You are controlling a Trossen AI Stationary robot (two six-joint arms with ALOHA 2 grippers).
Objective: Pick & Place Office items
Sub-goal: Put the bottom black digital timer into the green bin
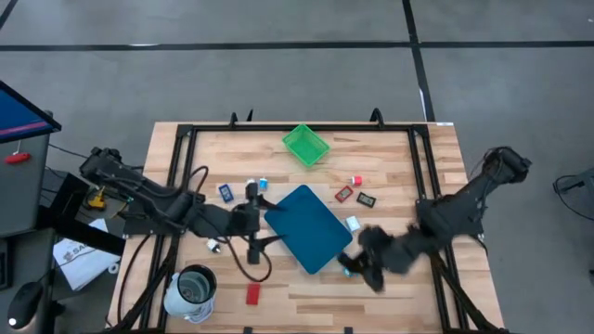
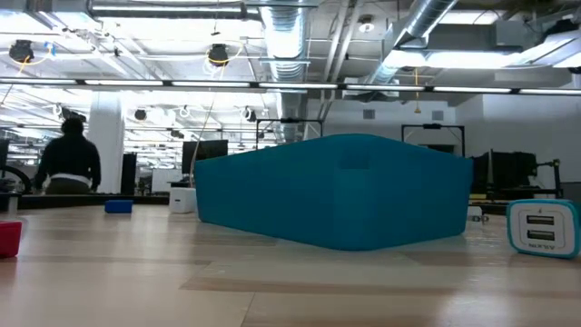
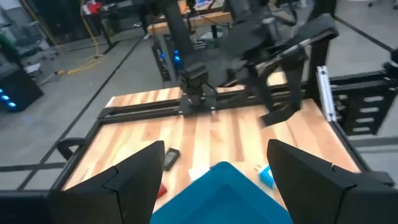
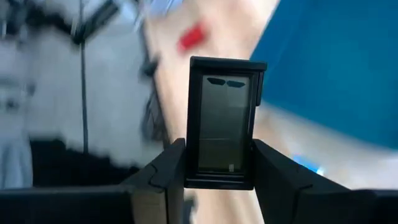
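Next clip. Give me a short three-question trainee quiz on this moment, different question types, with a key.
1. True or false: the right gripper is empty.
2. What lies nearest the steel cup? A) the green basket B) a red piece C) the teal board
3. Fill in: the left gripper faces the teal board with its fingers ____.

Key:
1. False; its fingers clamp a flat black rectangle.
2. B
3. open
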